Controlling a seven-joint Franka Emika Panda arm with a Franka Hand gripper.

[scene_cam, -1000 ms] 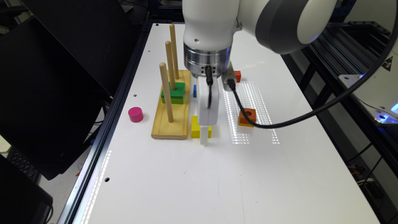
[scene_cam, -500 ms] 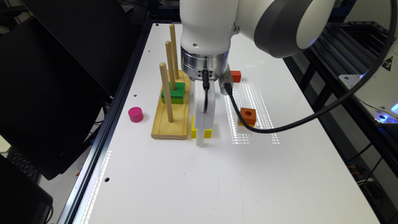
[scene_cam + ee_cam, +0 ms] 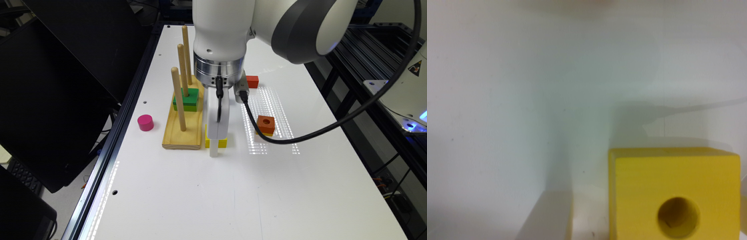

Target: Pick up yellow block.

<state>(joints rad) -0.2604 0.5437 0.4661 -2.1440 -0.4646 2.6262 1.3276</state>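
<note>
One of the fingers (image 3: 549,217) just beside the yellow block (image 3: 674,192), apart.

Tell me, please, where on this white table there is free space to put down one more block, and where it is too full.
Free: the wide stretch of white table nearer the camera than the yellow block, and the strip at the exterior view's right of the orange block. Crowded: around the peg board, where the green block, the yellow block and the tool stand close together.
</note>
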